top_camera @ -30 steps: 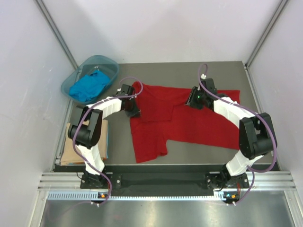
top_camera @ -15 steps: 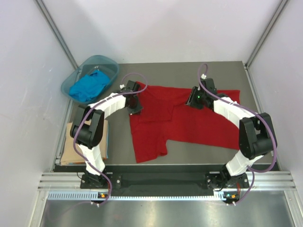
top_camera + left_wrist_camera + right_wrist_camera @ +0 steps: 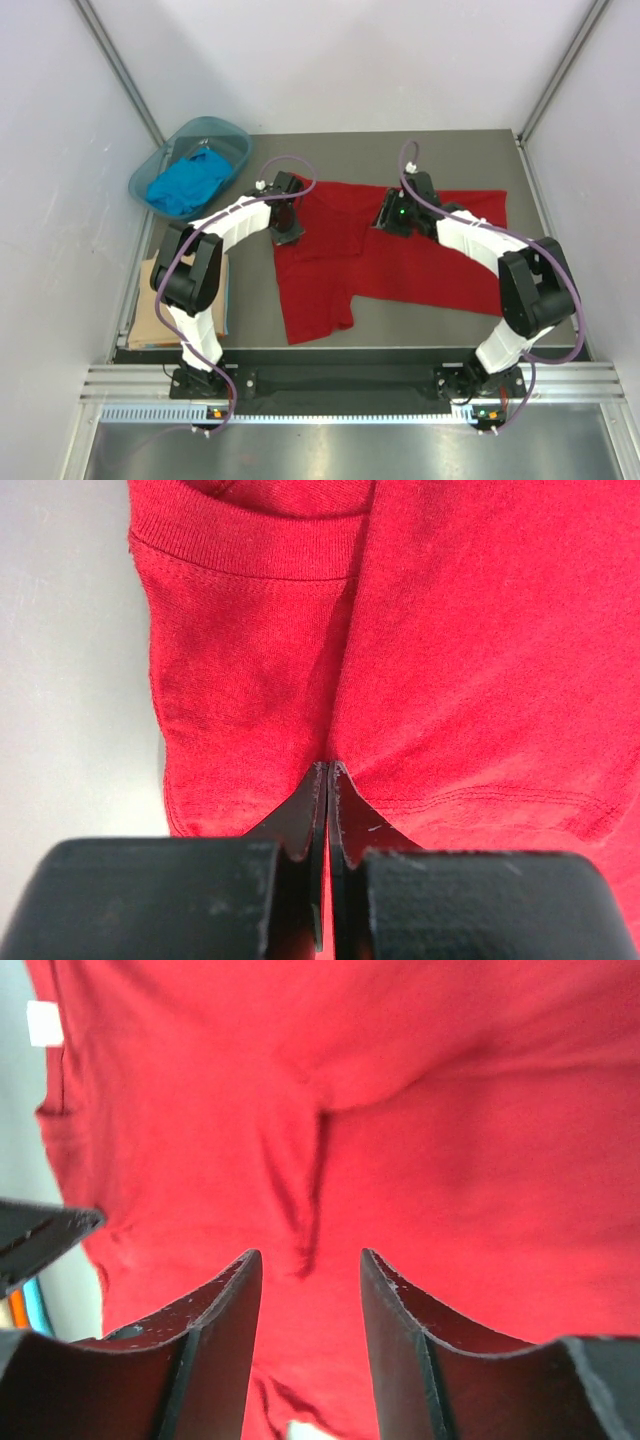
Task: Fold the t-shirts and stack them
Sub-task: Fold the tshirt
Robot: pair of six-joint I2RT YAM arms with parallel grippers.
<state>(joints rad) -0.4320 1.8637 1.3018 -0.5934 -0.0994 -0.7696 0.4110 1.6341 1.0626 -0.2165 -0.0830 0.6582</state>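
Note:
The deep red t-shirt [image 3: 420, 265] lies spread flat across the dark table, with a small white neck label [image 3: 44, 1022]. My left gripper [image 3: 288, 222] sits at the shirt's left edge by the collar. It is shut, pinching a fold of red cloth [image 3: 480, 630] at its tips [image 3: 328, 770]. My right gripper [image 3: 390, 215] hovers over the shirt's upper middle. It is open [image 3: 310, 1260], and a loose wrinkle of red cloth [image 3: 300, 1190] lies ahead of its fingers. The blue t-shirt [image 3: 185, 180] is bunched in the basin. The tan t-shirt [image 3: 150, 318] lies at the table's left edge.
The translucent teal basin [image 3: 215, 124] stands at the back left corner. Grey walls close in both sides and the back. The two arm bases are bolted to the rail [image 3: 340, 382] along the near edge.
My left gripper has closed on the red shirt's left edge and shifted slightly right. My right gripper has moved left over the shirt and opened a little wider.

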